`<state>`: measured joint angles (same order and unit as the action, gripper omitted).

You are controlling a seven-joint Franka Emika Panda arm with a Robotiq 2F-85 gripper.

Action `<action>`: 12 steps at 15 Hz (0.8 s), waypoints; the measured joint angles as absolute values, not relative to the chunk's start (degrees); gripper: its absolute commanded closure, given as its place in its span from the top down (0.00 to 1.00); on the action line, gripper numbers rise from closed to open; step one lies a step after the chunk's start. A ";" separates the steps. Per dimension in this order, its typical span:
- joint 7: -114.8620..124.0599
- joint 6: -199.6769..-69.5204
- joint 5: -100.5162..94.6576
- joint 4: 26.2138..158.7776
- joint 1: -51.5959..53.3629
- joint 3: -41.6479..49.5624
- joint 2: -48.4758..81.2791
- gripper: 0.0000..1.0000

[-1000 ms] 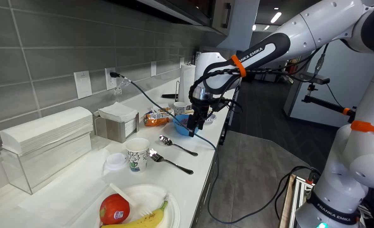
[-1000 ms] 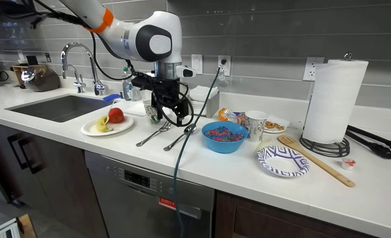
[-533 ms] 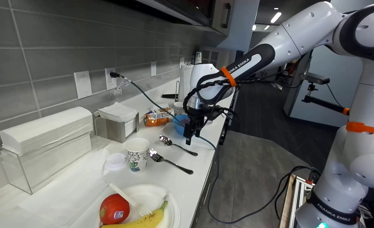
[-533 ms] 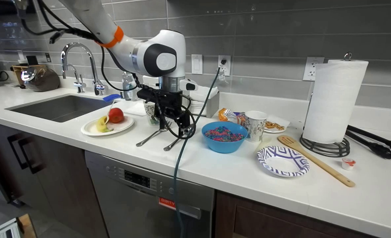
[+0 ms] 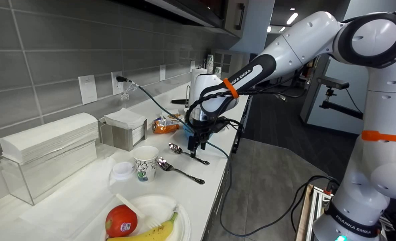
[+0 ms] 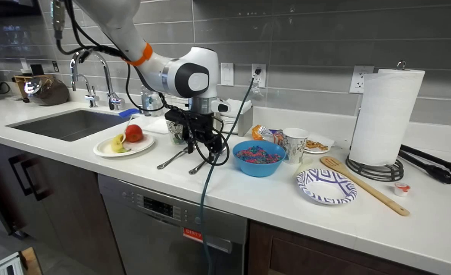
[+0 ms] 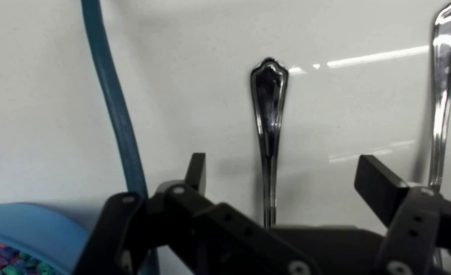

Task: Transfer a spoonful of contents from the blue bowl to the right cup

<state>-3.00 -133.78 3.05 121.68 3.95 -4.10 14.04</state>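
With the tiled wall on the far side, I see the claw hanging over the table, pointing down at a metal spoon. It is released: the two fingers stand well apart, and in the wrist view the spoon's handle runs between them, with a gap on either side. The spoon lies with its handle toward the near edge and its head toward the far side. Just left of it is a metal fork, and beyond that, nearer the wall, a patterned paper cup stands upright. Right of the spoon, past a blue-green cable that drops over the near edge, sits the blue bowl, holding small pink and blue bits. The right cup, also printed paper, stands upright just beside that bowl, to its right and a little farther back; I can't see what is inside it. Behind the bowl, toward the wall, lies a crinkled orange wrapper. Farther right and nearer the edge is a violet-and-white paper bowl, with a slotted wooden spoon just to its right. Well to the left, a red apple and a banana share a white plate.
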 measured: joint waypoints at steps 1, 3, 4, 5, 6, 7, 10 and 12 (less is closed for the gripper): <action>-2.81 -133.94 2.79 121.07 4.11 -4.12 14.82 0.95; -2.26 -134.58 2.04 119.91 4.57 -4.13 16.16 0.72; -1.86 -134.83 1.44 119.44 4.81 -4.13 16.71 0.70; -1.34 -134.89 0.73 118.93 5.07 -4.13 17.20 0.64; -0.86 -134.93 -0.09 118.43 5.33 -4.13 17.68 0.54; -0.33 -134.96 -0.89 118.10 5.55 -4.12 18.04 0.47; 1.23 -134.97 -3.56 117.23 6.14 -4.09 18.99 0.27; 1.98 -135.04 -4.95 116.95 6.45 -4.01 19.37 0.20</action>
<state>1.98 -135.04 -4.95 116.95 6.45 -4.01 19.37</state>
